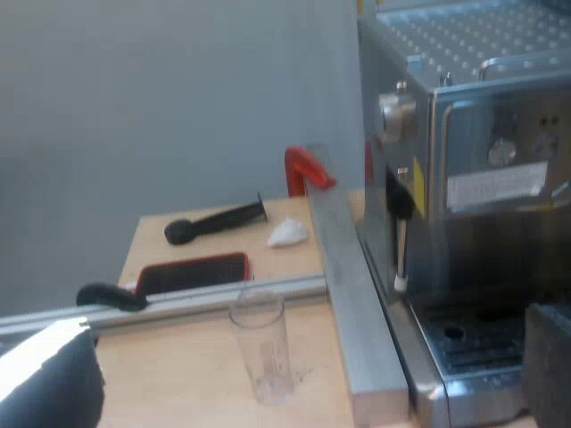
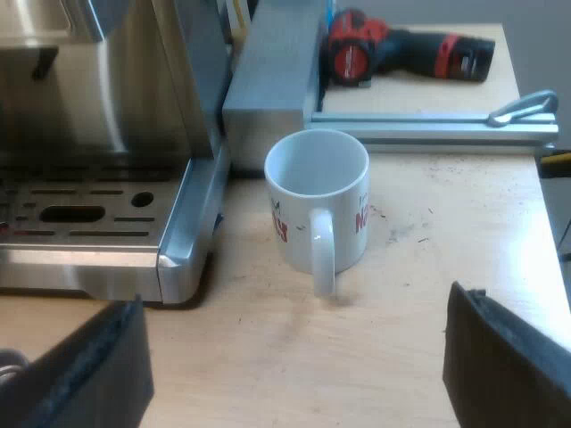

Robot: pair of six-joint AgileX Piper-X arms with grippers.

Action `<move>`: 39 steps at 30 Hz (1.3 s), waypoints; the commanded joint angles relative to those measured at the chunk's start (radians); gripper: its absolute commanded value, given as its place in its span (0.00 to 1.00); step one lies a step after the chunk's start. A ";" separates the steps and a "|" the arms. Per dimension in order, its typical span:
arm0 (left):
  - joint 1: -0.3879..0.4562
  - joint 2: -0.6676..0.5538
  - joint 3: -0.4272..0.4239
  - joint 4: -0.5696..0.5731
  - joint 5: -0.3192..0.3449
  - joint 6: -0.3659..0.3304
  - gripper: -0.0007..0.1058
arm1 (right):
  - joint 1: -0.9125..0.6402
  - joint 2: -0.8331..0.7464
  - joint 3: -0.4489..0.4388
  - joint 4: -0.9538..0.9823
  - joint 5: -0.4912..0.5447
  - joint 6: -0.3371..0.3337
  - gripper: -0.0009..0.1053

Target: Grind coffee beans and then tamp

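Left gripper (image 1: 299,361), fingers wide apart, holding nothing, measuring glass (image 1: 261,343) upright between them, espresso machine (image 1: 473,178) just beyond one finger, right gripper (image 2: 299,357), fingers wide apart, holding nothing, white mug (image 2: 317,201) ahead between them, beside the machine's drip tray (image 2: 80,214)

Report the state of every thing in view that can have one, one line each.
measuring glass: upright, empty
mug: upright, empty, handle towards the right gripper
espresso machine: steam wand hanging down
drill: lying on its side
left gripper: open, holding nothing
right gripper: open, holding nothing
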 commanded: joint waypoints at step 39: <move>0.001 -0.135 0.470 -0.261 -0.012 -0.077 0.92 | 0.003 -0.045 0.341 -0.213 0.034 0.017 0.67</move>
